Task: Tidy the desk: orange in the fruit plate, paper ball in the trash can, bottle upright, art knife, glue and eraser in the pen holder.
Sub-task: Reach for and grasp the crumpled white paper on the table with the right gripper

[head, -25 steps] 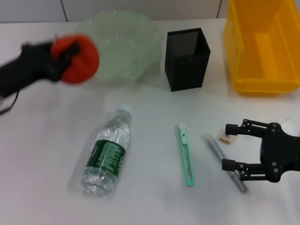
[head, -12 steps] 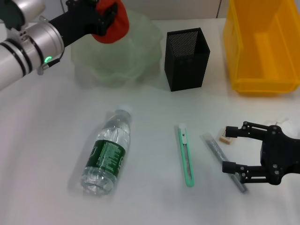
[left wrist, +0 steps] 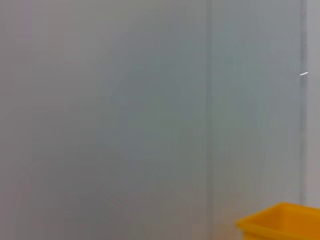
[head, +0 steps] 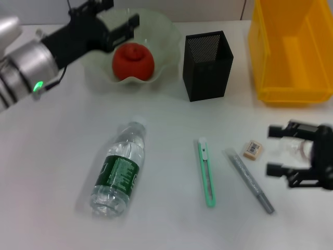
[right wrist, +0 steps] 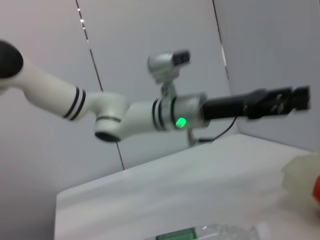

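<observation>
We see a plain white tabletop (head: 47, 172) under even, soft light, backed by a pale grey panelled wall (left wrist: 125, 110) whose thin dark vertical seams (right wrist: 87, 47) run down to meet the tabletop's far edge.

The table (head: 52, 156) is smooth, matt white, and the fruit plate (head: 166, 47) at eleven o'clock looks like translucent pale-green plastic with a soft sheen. The pen holder (head: 207, 65) is black metal mesh, matt, beside a glossy yellow plastic trash can (head: 291, 52). The bottle (head: 118, 169) is clear, shiny plastic; the orange (head: 133, 62) has dull, dimpled skin.
</observation>
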Motion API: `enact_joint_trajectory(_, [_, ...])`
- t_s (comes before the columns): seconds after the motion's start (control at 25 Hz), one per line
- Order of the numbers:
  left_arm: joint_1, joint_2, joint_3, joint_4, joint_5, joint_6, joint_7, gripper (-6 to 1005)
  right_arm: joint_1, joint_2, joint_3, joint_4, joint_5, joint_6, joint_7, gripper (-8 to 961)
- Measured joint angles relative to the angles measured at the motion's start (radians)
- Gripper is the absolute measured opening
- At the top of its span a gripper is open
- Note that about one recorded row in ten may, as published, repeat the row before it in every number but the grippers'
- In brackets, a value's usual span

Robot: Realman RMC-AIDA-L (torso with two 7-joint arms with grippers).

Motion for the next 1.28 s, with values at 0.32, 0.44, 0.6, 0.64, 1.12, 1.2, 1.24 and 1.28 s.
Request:
enact_joint_trajectory(0.32, [0.214, 0.000, 0.199, 0.108, 0.002, 0.270, -0.109, 812, 0.079, -0.015, -0.003, -0.615, -0.221, -0.016, 0.751, 820])
enact_joint_trajectory(0.44, [0.232, -0.001, 0.208, 0.109, 0.001, 0.272, -0.109, 861, 0.144, -0.021, -0.116, -0.757, -0.488, -0.025, 0.978, 819])
enact_joint_trajectory(0.6, [0.252, -0.001, 0.211, 0.105, 0.000, 0.263, -0.102, 856, 0.214, -0.002, -0.264, -0.777, -0.745, 0.001, 1.105, 819])
enact_joint_trajectory(0.64, [0.253, -0.001, 0.212, 0.105, 0.002, 0.262, -0.103, 855, 0.226, 0.002, -0.295, -0.757, -0.773, 0.012, 1.122, 818])
enact_joint_trajectory(1.12, [0.259, 0.001, 0.214, 0.104, 0.005, 0.262, -0.102, 841, 0.260, 0.000, -0.476, -0.502, -0.836, 0.220, 1.211, 816])
enact_joint_trajectory(1.2, [0.259, 0.002, 0.214, 0.104, 0.005, 0.262, -0.102, 838, 0.267, 0.001, -0.478, -0.470, -0.854, 0.243, 1.212, 816])
enact_joint_trajectory(1.24, [0.259, 0.002, 0.214, 0.104, 0.005, 0.262, -0.102, 837, 0.271, 0.002, -0.479, -0.454, -0.859, 0.254, 1.212, 816])
enact_joint_trajectory(1.28, [0.259, 0.002, 0.214, 0.105, 0.005, 0.262, -0.102, 836, 0.279, 0.002, -0.479, -0.419, -0.862, 0.278, 1.213, 815])
